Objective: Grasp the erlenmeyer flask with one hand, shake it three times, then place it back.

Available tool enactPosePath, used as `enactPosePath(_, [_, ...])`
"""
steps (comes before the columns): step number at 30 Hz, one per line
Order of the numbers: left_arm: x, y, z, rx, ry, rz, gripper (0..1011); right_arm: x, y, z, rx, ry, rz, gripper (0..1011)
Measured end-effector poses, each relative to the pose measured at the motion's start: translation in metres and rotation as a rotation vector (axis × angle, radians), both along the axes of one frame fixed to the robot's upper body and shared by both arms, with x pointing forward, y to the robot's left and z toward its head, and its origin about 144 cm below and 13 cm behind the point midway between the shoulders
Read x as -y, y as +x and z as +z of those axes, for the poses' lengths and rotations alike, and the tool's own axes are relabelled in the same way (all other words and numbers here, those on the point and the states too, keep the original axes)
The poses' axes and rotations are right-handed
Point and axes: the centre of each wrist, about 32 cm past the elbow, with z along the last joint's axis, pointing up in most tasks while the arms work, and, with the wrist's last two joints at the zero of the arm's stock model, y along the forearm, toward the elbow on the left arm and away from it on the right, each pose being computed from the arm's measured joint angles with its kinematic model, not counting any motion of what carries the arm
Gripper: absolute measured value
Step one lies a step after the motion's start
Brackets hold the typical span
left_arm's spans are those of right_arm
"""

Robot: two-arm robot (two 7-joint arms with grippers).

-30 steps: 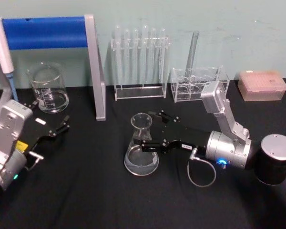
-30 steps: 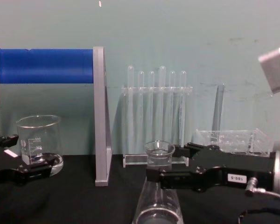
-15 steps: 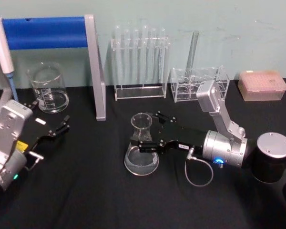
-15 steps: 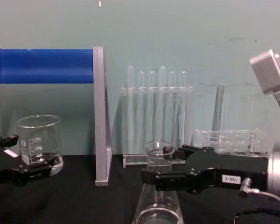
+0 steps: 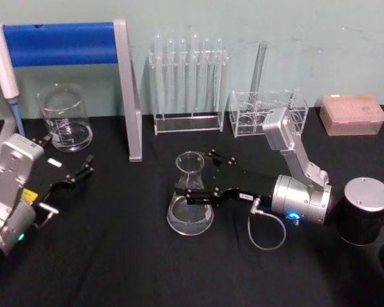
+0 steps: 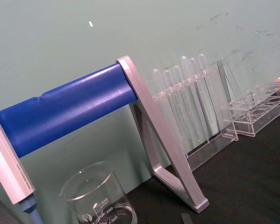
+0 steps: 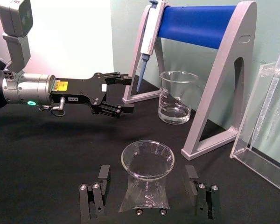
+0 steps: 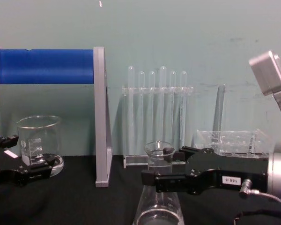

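Note:
The clear glass erlenmeyer flask (image 5: 189,217) stands upright on the black table, a little left of centre. My right gripper (image 5: 198,176), the hand with the "180-5" label, reaches in from the right at neck height. It is open, with one finger on each side of the flask's neck. In the right wrist view the flask (image 7: 144,196) sits between the fingers (image 7: 103,172) with a gap on both sides. The chest view shows the flask (image 8: 158,211) low in the middle, with the right gripper (image 8: 158,164) across its neck. My left gripper (image 5: 77,173) rests open at the left, away from the flask.
A glass beaker (image 5: 65,121) stands at the back left beside a grey stand with a blue bar (image 5: 57,43). A test tube rack (image 5: 187,83), a clear plastic rack (image 5: 265,112) and a pink box (image 5: 352,114) line the back edge.
My right gripper has slid a little to the left, so its fingers now reach further past the flask's neck. The flask and the left arm have not moved.

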Motion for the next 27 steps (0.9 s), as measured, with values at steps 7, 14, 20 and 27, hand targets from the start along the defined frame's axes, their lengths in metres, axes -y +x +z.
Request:
enactPosePath(7, [0.0000,0.0000,0.0000,0.000,0.000,0.000,1001,0.0003,-0.0001,0.0001,0.000,0.001,-0.001,1000])
enactPosePath(14, [0.0000,0.0000,0.0000,0.000,0.000,0.000,1001,0.0005,-0.0002,0.0002,0.001,0.001,-0.001,1000])
enactPosePath(20, [0.0000,0.0000,0.0000,0.000,0.000,0.000,1001,0.0004,-0.0003,0.0002,0.002,0.001,-0.001,1000])
enactPosePath(27, [0.0000,0.0000,0.0000,0.000,0.000,0.000,1001,0.0004,-0.0003,0.0002,0.002,0.002,-0.001,927])
